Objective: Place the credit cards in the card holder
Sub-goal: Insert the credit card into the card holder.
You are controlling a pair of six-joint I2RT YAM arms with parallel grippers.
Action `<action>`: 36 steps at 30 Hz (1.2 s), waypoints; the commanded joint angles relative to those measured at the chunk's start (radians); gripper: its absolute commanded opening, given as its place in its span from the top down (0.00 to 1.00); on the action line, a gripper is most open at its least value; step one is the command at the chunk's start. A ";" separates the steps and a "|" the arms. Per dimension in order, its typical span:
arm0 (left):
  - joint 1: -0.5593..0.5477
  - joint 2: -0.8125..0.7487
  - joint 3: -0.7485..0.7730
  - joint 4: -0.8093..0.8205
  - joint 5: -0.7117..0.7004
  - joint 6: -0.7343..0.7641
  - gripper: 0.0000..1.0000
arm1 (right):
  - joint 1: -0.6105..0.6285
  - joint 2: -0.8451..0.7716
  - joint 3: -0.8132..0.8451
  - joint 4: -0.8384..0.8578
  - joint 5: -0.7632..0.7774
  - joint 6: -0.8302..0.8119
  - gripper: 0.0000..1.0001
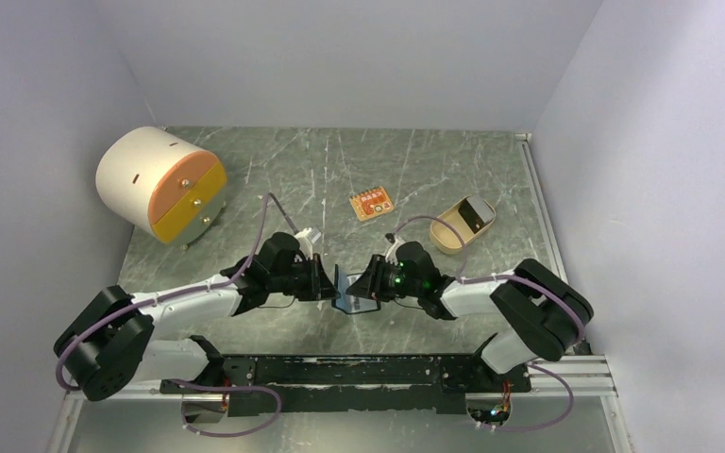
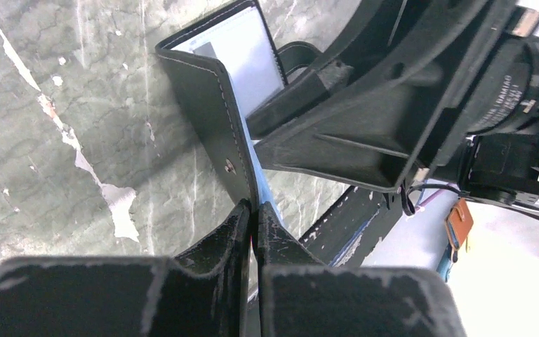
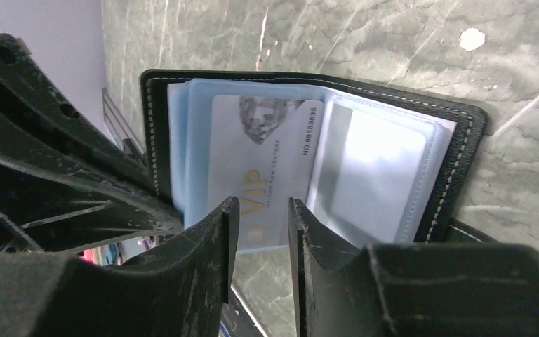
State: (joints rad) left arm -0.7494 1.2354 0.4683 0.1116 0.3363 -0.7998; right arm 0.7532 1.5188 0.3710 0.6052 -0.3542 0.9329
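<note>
Lifted off the green marbled tabletop, between the two arms at the near centre: a small black folding card holder with bluish clear inner pockets, spread open. Pinched by the left gripper at the edge of one black stitched cover, fingers pressed tight together on the leather, close to a small metal snap stud. Facing the open inside from the other side, the right gripper, fingers parted by a narrow gap and clasping nothing, tips just in front of the pockets. Tucked partly into a clear pocket, a pale grey credit card printed with "VIP", a diamond picture and a number, with the near end poking out past the sleeve toward those fingertips. Further back on the right, well apart from the card holder, a tan oval tray with a dark rectangular card lying in it. Nearer the middle, a small orange square piece flat on the tabletop. At the far left, a white drum-shaped box with an orange and yellow front.
</note>
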 commanded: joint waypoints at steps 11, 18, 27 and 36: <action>-0.001 0.103 0.102 -0.038 -0.011 0.042 0.91 | 0.005 -0.071 -0.001 -0.038 0.045 -0.027 0.59; -0.001 0.101 0.153 -0.185 -0.092 0.037 0.91 | 0.003 -0.134 -0.019 -0.051 0.070 -0.022 0.53; -0.031 0.061 0.302 -0.545 -0.260 0.038 0.91 | 0.002 -0.256 0.077 -0.342 0.186 -0.135 0.60; -0.118 0.254 0.453 -0.587 -0.263 0.046 0.91 | 0.002 -0.150 0.115 -0.359 0.212 -0.190 0.66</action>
State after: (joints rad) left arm -0.8310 1.4216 0.8600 -0.4263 0.0902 -0.7700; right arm 0.7528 1.2938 0.4812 0.2638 -0.1616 0.7727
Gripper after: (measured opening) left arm 0.098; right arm 0.370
